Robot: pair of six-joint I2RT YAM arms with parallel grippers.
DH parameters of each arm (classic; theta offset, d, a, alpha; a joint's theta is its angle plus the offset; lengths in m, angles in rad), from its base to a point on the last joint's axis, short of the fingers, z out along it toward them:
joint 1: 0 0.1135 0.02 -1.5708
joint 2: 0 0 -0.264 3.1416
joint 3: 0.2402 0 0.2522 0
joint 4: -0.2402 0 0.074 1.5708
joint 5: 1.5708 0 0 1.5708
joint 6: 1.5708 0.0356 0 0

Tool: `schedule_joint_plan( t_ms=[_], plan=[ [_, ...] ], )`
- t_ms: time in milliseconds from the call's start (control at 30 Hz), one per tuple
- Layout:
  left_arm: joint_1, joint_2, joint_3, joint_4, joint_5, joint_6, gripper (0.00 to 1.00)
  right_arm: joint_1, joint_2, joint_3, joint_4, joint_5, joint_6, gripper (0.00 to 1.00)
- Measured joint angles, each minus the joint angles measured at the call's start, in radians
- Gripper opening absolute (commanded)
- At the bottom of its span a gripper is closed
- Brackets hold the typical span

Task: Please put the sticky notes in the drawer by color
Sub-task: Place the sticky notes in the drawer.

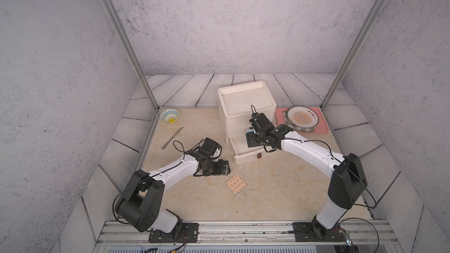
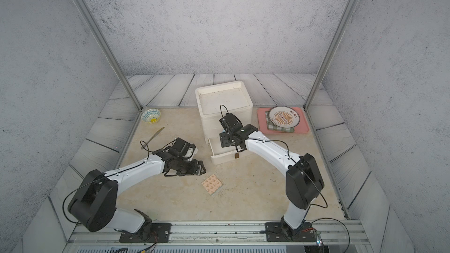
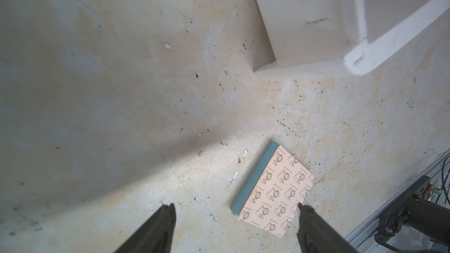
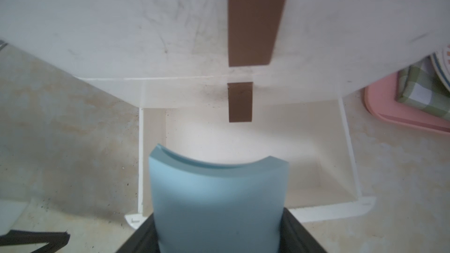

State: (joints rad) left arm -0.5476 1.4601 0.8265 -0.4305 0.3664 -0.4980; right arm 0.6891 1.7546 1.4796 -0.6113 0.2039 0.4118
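Observation:
The white drawer chest (image 1: 246, 103) stands at the back middle, its bottom drawer (image 4: 267, 142) pulled out and bare inside. Over that drawer my right gripper (image 4: 219, 229) holds a light blue pad of sticky notes (image 4: 219, 195), which bows between the jaws; in a top view only a sliver of the blue pad (image 1: 249, 131) shows. A peach pad with orange print (image 1: 236, 184) (image 3: 277, 191) lies flat on the table in front of the chest. My left gripper (image 3: 236, 205) (image 1: 227, 167) hovers open just left of it, holding nothing.
A patterned bowl (image 1: 170, 115) and a knife (image 1: 172, 138) lie at the back left. To the right of the chest, a pink tray (image 1: 323, 127) carries a checked cloth (image 1: 302, 129) and a plate (image 1: 302, 117). Brown tab handles (image 4: 239, 102) mark the drawers.

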Motion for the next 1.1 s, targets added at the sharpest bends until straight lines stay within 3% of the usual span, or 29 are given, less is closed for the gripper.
schedule_joint_plan(
  t_ms=[233,467,667,1100],
  plan=[
    [0.0,0.0,0.0,-0.006,0.005,0.0,0.84,-0.019,0.142,0.101,-0.005,-0.014,-0.026,0.73],
    [-0.001,0.0,0.0,-0.006,0.006,0.0,0.84,-0.021,0.149,0.103,0.011,-0.021,-0.024,0.77],
    [-0.001,0.0,0.0,-0.006,0.007,0.0,0.84,-0.022,0.149,0.086,0.04,-0.019,-0.023,0.87],
    [-0.001,-0.001,-0.002,-0.006,0.008,0.0,0.84,-0.028,0.098,0.002,0.051,-0.026,-0.018,0.87]
  ],
)
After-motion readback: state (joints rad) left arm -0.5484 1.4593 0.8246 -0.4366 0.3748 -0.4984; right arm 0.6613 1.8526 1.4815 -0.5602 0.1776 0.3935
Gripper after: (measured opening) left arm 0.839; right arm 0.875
